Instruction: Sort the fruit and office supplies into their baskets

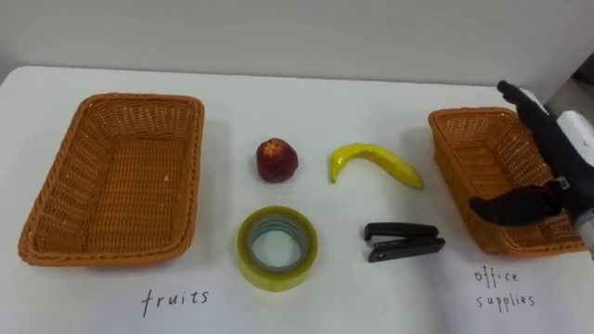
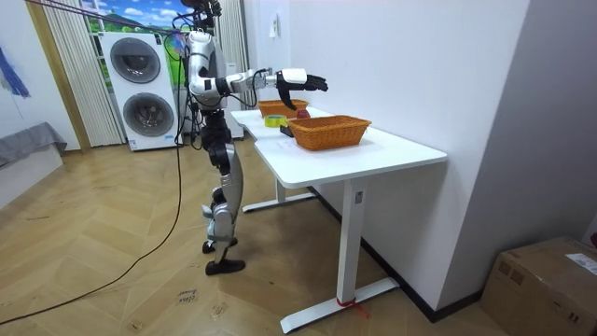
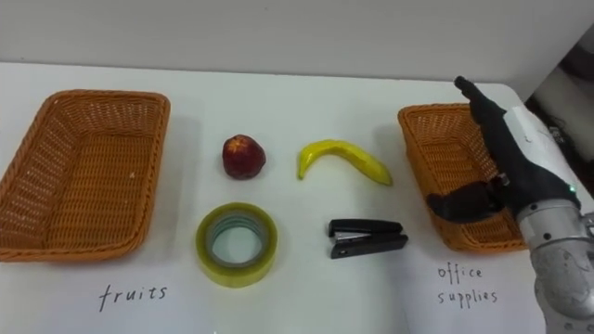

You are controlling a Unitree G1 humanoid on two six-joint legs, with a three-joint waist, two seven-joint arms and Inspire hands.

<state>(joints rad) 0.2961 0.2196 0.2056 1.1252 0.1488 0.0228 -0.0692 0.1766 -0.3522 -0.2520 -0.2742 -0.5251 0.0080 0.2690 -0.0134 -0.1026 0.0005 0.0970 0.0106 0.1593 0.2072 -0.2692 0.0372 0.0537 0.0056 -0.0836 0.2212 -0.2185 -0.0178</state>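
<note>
We see our right hand (image 3: 520, 158) at 4 o'clock in the eye views: black fingers and thumb, white shell on the back, grey metal forearm below it. Room view: silver-white torso and legs, dark joints and feet, black cable running off at 8 o'clock

The right arm reaches forward from the lower right. The right hand (image 3: 512, 158) hangs in the air, its fingers (image 3: 478, 100) straight and close together, pointing ahead and slightly left, with the thumb spread wide below them. The room view shows the robot standing upright with that arm held out level.
</note>
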